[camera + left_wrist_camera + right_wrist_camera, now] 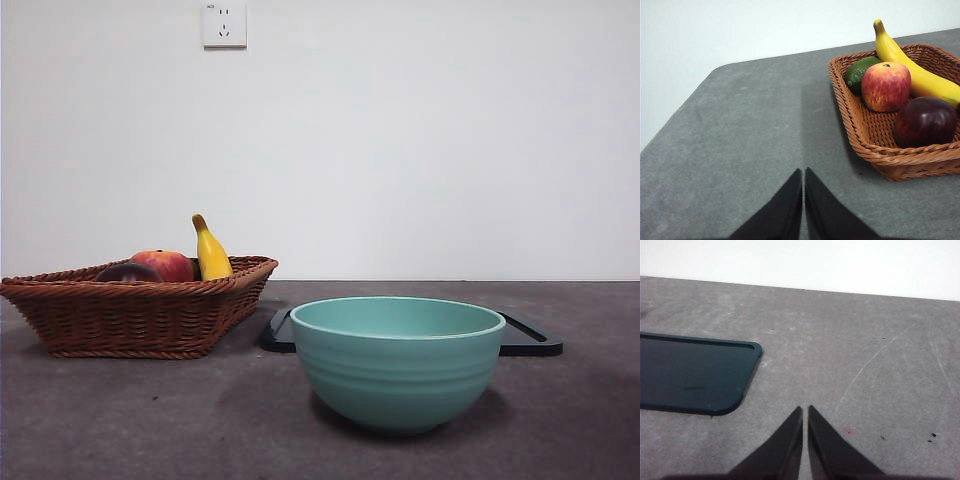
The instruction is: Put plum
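Nearest the front camera, a smooth, ribbed teal bowl (397, 362) stands on grey felt-like table (120, 420); behind it lies a flat black tray (530, 340). Farther left, the woven wicker basket (140, 315) holds the glossy round plum (925, 121), without evident long axis, beside apple (886, 86) and banana (912, 70). Left gripper (803, 172) and right gripper (805, 409) hover pressed together, empty.

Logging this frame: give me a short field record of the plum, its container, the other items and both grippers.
plum: dark maroon, lying in the wicker basket, beside the red-orange fruit
also in basket: banana, green fruit
teal bowl: on the table, nearest the front camera; inside not visible
black tray: flat behind the bowl, nothing seen on it
left gripper: jaws shut, over bare table short of the basket
right gripper: jaws shut, beside the tray corner
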You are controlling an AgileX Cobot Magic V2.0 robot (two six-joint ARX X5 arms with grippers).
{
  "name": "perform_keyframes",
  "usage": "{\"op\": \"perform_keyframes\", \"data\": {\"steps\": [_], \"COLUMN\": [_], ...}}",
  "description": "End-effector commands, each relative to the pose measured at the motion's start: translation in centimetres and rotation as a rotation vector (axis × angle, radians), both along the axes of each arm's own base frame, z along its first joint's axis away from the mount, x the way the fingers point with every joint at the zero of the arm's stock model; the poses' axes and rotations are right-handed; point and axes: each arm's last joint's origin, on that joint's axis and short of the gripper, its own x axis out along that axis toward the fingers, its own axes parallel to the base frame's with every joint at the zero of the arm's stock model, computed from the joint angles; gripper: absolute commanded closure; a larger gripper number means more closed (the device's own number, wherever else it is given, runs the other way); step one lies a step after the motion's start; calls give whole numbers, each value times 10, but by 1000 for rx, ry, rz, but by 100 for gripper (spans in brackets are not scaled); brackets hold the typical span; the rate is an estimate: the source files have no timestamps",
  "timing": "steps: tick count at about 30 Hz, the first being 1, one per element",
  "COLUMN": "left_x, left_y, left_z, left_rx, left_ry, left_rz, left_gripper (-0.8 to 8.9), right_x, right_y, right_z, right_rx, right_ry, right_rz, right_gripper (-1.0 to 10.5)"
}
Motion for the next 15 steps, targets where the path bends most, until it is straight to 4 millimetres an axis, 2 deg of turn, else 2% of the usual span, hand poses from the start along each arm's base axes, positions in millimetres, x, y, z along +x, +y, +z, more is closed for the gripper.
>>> {"op": "perform_keyframes", "data": {"steps": [1, 4, 15], "left_x": [1, 1, 1], "left_y": [0, 0, 0], "left_z": [-7, -7, -6], "left_rx": [-5, -16, -406], "left_ry": [25, 25, 4], "left_rz": [4, 6, 67], "left_gripper": [805, 805, 805], "right_x": [0, 0, 0], "right_y": [0, 0, 0], "right_z": [-1, 0, 0], "right_rx": [20, 39, 198], "right_ry": [-6, -5, 3], "right_rz": [-4, -7, -29], "right_gripper": [940, 940, 940]}}
